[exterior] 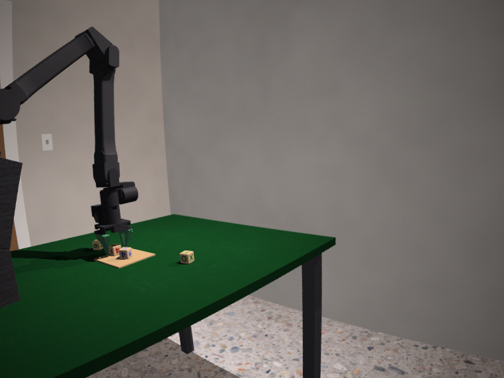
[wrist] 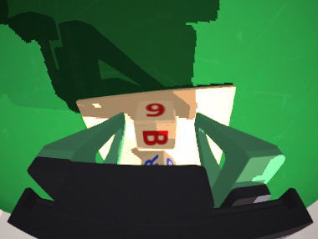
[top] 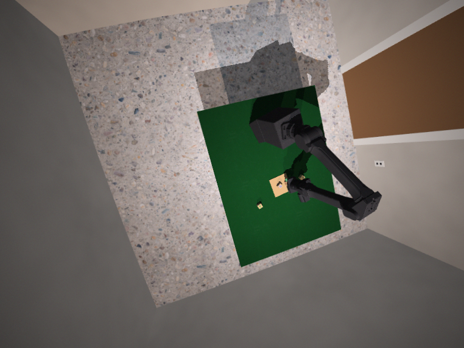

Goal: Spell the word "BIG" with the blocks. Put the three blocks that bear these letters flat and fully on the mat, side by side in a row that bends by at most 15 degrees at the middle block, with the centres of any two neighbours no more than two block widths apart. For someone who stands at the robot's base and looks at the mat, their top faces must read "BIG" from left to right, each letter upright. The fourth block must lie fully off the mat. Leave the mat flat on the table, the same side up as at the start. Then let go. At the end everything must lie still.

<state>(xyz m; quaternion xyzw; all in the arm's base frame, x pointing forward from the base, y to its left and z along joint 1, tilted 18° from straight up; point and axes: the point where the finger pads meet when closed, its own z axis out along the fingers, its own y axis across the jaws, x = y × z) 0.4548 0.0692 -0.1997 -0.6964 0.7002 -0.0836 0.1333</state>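
The gripper (exterior: 116,250) (wrist: 161,114) is open, its green fingers low on either side of the red-lettered block (exterior: 115,250) (wrist: 155,125). That block sits on the tan mat (top: 275,191) (exterior: 140,256) (wrist: 215,104) near one edge. It shows a red B on top and a 6-like mark on a side. A blue-lettered block (top: 279,185) (exterior: 124,254) (wrist: 156,159) stands close by on the mat, turned diagonally. An R shows on its side; its top letter is hidden or unreadable. A green-lettered block (top: 260,205) (exterior: 186,257) lies off the mat, with O and X on its sides.
Another block (top: 302,177) (exterior: 96,244) with a green 6- or 9-like mark lies off the mat, close behind a finger in the exterior view. The arm's dark base (top: 275,127) stands on the green table (top: 232,157) (exterior: 252,252).
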